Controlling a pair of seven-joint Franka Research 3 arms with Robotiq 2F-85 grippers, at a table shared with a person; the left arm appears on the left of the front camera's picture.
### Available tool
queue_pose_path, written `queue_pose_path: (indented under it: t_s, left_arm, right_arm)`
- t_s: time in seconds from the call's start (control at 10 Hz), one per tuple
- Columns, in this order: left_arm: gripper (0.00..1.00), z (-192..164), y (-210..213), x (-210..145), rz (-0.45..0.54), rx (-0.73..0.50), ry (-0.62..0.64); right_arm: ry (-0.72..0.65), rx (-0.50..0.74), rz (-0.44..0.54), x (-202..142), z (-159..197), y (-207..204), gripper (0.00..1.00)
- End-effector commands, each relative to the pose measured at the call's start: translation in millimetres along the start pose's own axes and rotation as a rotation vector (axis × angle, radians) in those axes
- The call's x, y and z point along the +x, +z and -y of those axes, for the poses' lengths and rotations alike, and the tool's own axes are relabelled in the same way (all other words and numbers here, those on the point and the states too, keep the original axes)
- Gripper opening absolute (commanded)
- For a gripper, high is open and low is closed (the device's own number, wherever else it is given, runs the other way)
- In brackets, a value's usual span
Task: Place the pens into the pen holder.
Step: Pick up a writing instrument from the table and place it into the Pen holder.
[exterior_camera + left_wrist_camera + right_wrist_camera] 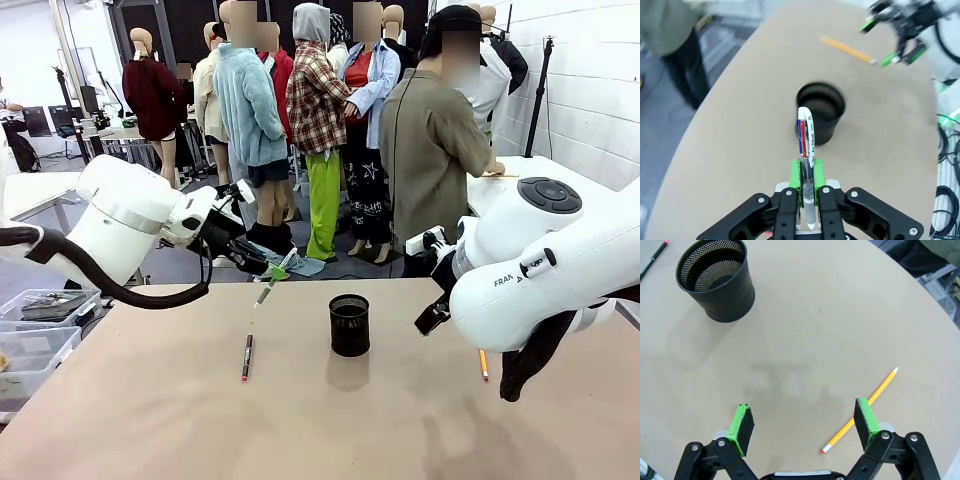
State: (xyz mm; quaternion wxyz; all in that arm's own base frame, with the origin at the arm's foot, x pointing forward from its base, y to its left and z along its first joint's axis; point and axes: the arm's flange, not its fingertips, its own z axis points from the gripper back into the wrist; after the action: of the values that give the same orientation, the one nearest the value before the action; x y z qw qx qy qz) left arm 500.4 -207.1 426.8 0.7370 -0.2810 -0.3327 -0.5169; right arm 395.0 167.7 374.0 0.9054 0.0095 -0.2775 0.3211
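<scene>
Black mesh pen holder (349, 325), yellow pencil (881, 387) (pink tip), white pen (806, 136) striped red and blue.

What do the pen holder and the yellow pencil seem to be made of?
The pen holder looks like black metal wire mesh, matt: fine holes cover its wall. The yellow pencil looks like painted wood, with a pale sharpened tip and a pink eraser end; plastic cannot be excluded.

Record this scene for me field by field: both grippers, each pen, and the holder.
left gripper: shut on silver pen, lifted, aimed toward pen holder
right gripper: open, empty, near yellow pencil
dark pen: flat on table, left of pen holder
yellow pencil: flat on table
pen holder: upright, nothing visible inside
</scene>
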Motion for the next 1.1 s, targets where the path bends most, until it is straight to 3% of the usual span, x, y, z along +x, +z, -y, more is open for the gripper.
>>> queue_pose_path:
  t_s: [0.0, 0.2, 0.6, 1.0]
  left_arm:
    - [0.00, -10.5, -6.8, -12.2, 0.099, -0.135, -0.033]
    - [0.00, -0.2, -21.1, 14.8, 0.160, -0.166, -0.079]
    - [0.00, 6.4, -80.0, 70.1, 0.118, -0.193, -0.150]
    - [0.00, -6.1, -125.9, 95.5, 0.094, -0.179, -0.125]
  right_arm:
    - [0.000, 0.001, -0.001, -0.3, -0.4, -0.2, 1.00]
    - [0.000, 0.001, -0.001, -0.3, -0.4, -0.2, 1.00]
    - [0.000, 0.001, -0.001, -0.3, -0.4, -0.2, 1.00]
    - [0.000, 0.001, -0.001, -0.3, -0.4, -0.2, 1.00]
